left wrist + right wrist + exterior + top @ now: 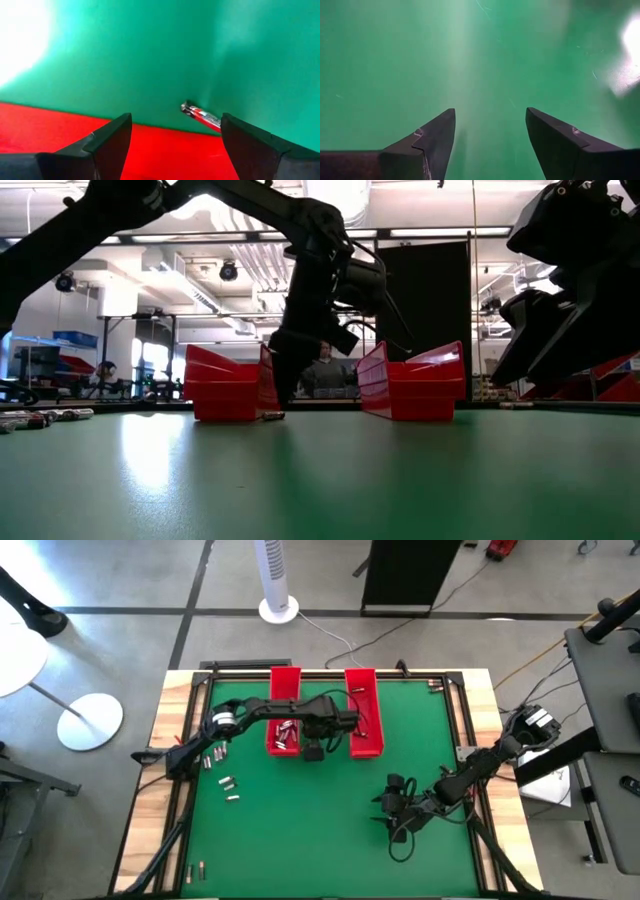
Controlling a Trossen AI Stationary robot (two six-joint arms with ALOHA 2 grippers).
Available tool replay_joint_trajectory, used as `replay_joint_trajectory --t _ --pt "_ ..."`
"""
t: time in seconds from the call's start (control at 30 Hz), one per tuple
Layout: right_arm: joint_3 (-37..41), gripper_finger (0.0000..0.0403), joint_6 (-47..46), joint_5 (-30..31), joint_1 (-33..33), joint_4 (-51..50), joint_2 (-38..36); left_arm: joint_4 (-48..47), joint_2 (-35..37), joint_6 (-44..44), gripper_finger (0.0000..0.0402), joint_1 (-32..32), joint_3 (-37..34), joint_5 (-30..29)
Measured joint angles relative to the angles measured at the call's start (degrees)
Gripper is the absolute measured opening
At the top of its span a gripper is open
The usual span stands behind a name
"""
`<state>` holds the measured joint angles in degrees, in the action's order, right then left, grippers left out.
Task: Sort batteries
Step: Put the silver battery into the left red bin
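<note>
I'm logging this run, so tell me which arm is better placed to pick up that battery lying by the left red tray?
Left. Its gripper hovers open by the left red tray, with the battery just ahead. The right gripper sits open over bare mat.

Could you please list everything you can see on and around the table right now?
trays: two, red, side by side at the mat's far edge
batteries in tray: several, silvery, near end of left tray
loose batteries: a handful, silvery, mat's left side; two more by the near-left corner
battery by tray: one, silvery-red, on the mat beside the left tray
mat: one, green, covers the table
fan: one, white, on the floor beyond the table
left gripper: dark, jaws open, at left tray's near end
right gripper: dark, jaws open, over bare mat, near-right
</note>
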<state>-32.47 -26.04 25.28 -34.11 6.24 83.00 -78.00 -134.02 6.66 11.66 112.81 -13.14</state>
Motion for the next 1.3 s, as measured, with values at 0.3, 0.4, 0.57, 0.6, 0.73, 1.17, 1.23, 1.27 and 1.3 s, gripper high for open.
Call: replay_joint_trajectory --t 0.3,0.4,0.57,0.6,0.73,1.17,1.23,1.27,1.3 --pt "0.00 0.0234 0.04 0.00 0.00 0.00 0.00 -2.73 0.00 5.58 0.0280 0.07 0.00 0.60" --pt "0.00 0.0228 0.04 0.00 0.00 0.00 0.00 -2.26 0.00 1.95 0.0280 0.39 0.00 3.64" --pt "0.00 0.0224 0.04 0.01 0.00 0.00 0.00 -0.23 0.00 -1.03 0.0280 0.62 0.00 5.15" --pt "0.00 0.0225 0.04 0.01 0.00 0.00 0.00 -0.24 0.00 -1.03 0.0280 0.59 0.00 5.15" --pt "0.00 0.0229 -0.17 0.00 0.00 0.00 0.00 -0.22 0.00 -0.84 0.0280 0.53 -0.02 5.15" --pt "0.00 0.0236 -0.43 0.00 0.00 0.00 0.00 -0.94 -2.84 -5.13 0.0280 1.23 -0.04 4.53" --pt "0.00 0.0233 -0.57 0.00 0.00 0.02 0.00 -1.28 -3.74 -4.04 0.0280 1.19 0.24 3.93" --pt "0.00 0.0231 -0.57 0.00 0.00 0.02 0.00 -1.56 -4.06 -3.54 0.0280 1.13 0.46 3.52" --pt "0.00 0.0230 -0.57 0.01 0.00 0.00 0.00 -1.76 -4.45 -3.14 0.0280 1.10 0.66 3.20"
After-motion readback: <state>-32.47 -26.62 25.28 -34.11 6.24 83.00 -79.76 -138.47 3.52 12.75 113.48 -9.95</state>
